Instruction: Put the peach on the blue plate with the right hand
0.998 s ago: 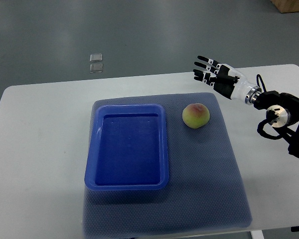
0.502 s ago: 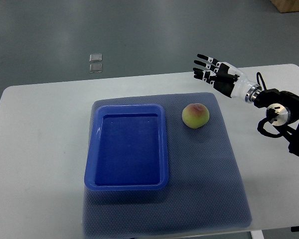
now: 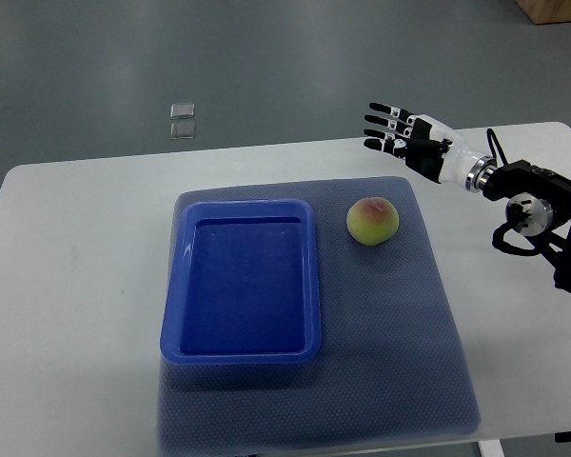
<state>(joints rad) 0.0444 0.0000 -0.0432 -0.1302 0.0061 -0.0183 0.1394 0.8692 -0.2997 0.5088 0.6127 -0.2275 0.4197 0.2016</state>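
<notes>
Peach [image 3: 373, 221]: round, matte, yellow-green with a pink blush on top; sitting on the dark woven mat [image 3: 400, 343], below and a little left of the fingertips, well apart from them, untouched; just right of the blue plate's upper right corner, not on it.

Right hand [image 3: 409, 143]: black and white jointed plastic with a metal wrist ring; reaching in from the right edge, raised over the counter's far edge; fingers [image 3: 381, 122] spread and nearly straight, pointing left, pinching nothing.

Blue plate [image 3: 176, 324]: really a shallow rectangular tray of glossy blue plastic, rounded corners, raised rim, flat bare floor; well to the lower left of the fingers, lying on the left half of the mat.

Mat: blue-grey, fine mesh texture, roughly square, spread over the smooth white counter [image 3: 67, 286] with rounded corners.

Beyond the fingers, far to their left on the grey floor [image 3: 266, 57]: two small clear square tiles [image 3: 182, 121], one just above the other.
</notes>
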